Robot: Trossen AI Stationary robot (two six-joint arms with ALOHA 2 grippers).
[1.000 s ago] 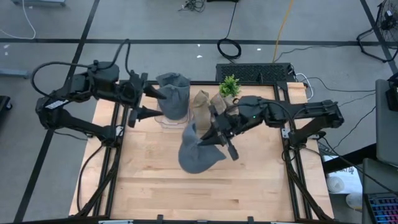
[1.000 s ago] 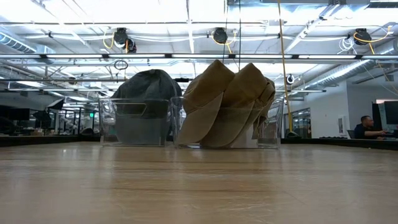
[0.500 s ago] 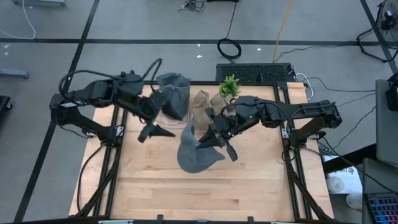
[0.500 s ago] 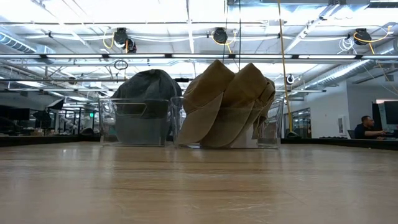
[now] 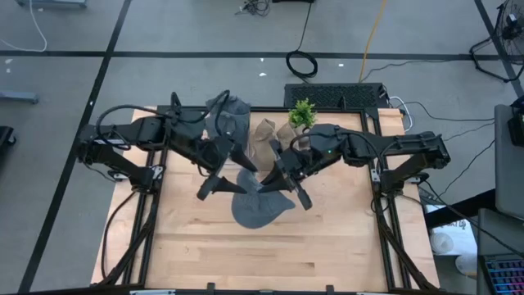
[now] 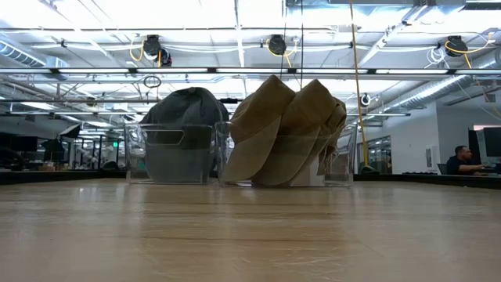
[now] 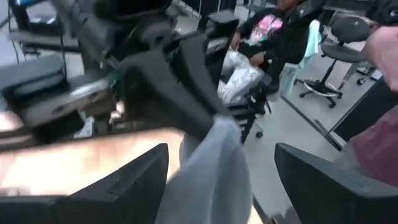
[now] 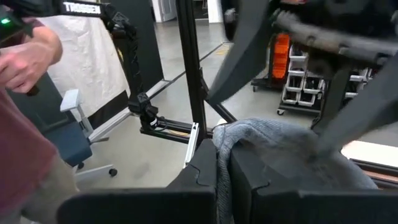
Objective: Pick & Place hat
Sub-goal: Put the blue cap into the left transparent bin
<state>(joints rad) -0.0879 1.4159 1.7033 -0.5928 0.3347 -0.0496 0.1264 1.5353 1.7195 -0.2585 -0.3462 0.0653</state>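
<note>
Above the wooden counter (image 5: 196, 246), right gripper (image 5: 281, 182) fingers clamped on grey beanie (image 5: 258, 206), left gripper (image 5: 223, 181) fingers spread apart beside it, tan caps (image 5: 273, 136) in clear bin behind.

The limp grey hat (image 5: 255, 205) hangs crumpled, apparently lifted above the table's middle.

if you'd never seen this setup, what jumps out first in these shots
The grey hat hanging mid-table, pinched in the right gripper, with the left gripper open beside its brim. Behind them at the table's far edge, clear bins hold another grey hat and tan hats.
</note>
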